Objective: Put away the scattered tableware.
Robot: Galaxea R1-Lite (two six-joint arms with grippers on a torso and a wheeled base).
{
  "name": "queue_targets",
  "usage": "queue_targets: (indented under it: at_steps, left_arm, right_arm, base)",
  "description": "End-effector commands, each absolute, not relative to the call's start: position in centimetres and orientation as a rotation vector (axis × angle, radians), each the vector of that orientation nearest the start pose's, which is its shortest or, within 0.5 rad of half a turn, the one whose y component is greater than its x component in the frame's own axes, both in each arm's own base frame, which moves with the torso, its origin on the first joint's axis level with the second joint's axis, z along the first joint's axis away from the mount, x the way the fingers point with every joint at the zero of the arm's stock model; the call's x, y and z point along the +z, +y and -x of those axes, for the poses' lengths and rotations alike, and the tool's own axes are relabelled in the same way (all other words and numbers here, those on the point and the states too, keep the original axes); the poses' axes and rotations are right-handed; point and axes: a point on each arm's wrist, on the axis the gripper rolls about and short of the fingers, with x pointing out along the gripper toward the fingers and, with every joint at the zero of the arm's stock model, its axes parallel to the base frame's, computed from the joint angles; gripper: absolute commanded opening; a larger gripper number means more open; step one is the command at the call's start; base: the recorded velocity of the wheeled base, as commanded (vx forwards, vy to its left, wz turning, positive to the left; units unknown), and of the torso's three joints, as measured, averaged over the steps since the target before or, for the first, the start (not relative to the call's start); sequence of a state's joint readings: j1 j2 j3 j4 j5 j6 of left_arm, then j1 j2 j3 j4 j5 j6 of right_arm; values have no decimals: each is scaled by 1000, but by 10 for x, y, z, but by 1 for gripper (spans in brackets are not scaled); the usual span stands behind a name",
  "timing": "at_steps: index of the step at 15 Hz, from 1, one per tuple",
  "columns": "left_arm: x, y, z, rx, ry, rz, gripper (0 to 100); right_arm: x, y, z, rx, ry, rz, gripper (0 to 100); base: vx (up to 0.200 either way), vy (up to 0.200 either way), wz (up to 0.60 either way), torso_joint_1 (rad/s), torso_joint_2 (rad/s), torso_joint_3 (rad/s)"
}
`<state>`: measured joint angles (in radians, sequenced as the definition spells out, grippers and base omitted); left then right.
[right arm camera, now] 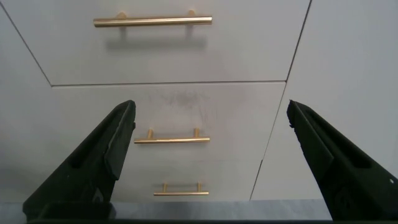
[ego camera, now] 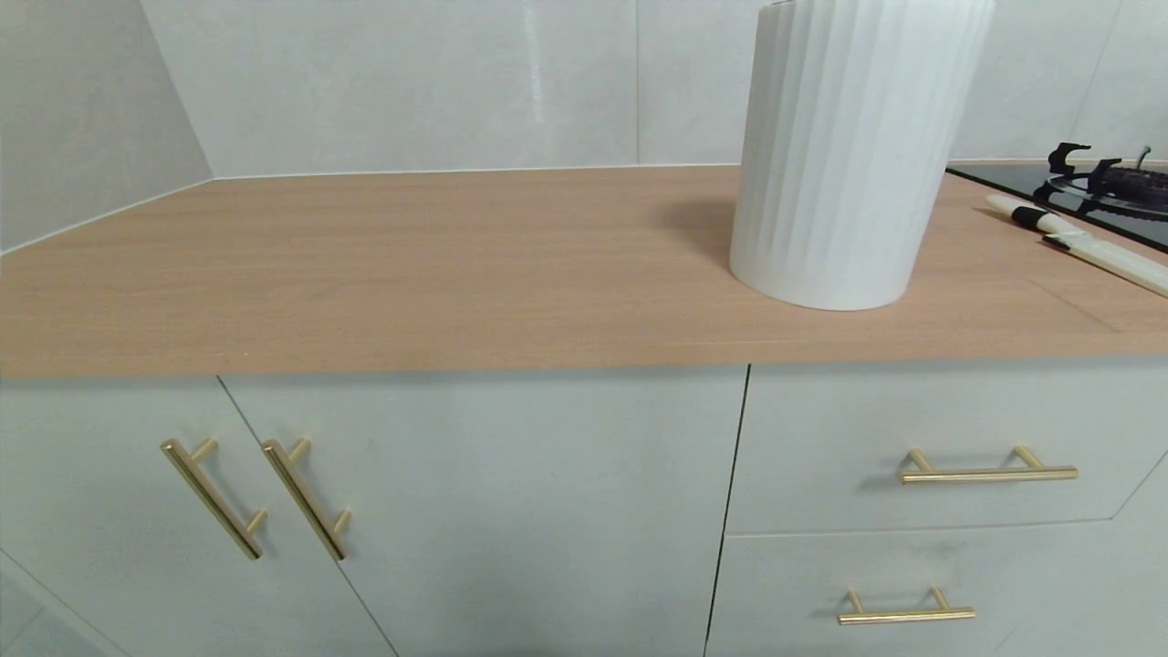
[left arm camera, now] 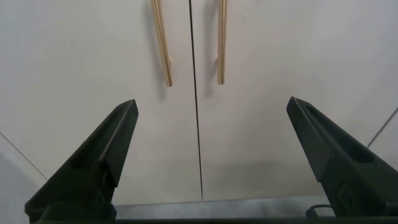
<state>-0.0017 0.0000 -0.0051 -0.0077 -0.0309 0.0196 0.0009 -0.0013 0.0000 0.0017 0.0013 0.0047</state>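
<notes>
Head view is taken from just above the countertop (ego camera: 411,265), aimed forward and down, close to its front edge. The cabinet doors (left arm camera: 267,124) are faced squarely at close range in the left wrist view, past the left gripper (left arm camera: 211,101). The drawers (right arm camera: 174,56) are faced likewise in the right wrist view, past the right gripper (right arm camera: 210,104). The door handles (ego camera: 212,500) and drawer handles (ego camera: 988,474) are shared with the head view.

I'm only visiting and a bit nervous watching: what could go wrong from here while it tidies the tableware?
1. The tall white ribbed holder stands near the front edge of the counter; an arm passing it could tip it.
2. The slim knife-like utensil lies flat beside the hob; it may slip from the jaws.
3. Both open jaws face the cabinet fronts low down; rising, they might catch a brass handle.
</notes>
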Motion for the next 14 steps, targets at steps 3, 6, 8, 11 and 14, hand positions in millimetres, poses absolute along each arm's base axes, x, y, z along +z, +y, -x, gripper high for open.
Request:
queue_targets:
  at_steps: [3, 6, 8, 11, 14]
  left_arm:
    - [78, -1, 23, -32, -11, -20, 100]
    - [78, -1, 23, -32, -11, -20, 100]
    - [78, -1, 23, -32, -11, -20, 100]
    - [78, -1, 23, -32, -11, -20, 100]
    - [78, -1, 23, -32, -11, -20, 100]
  right_arm:
    - [75, 0, 23, 3, 2, -5, 100]
    - [75, 0, 23, 3, 2, -5, 100]
    - [75, 0, 23, 3, 2, -5, 100]
    - [75, 0, 23, 3, 2, -5, 100]
    - [75, 0, 23, 3, 2, -5, 100]
  base:
    - [0, -200, 0, 7, 4, 1]
    - [0, -200, 0, 6, 4, 2]
    - [0, 0, 0, 0, 0, 0]
    - [0, 0, 0, 0, 0, 0]
    - [0, 0, 0, 0, 0, 0]
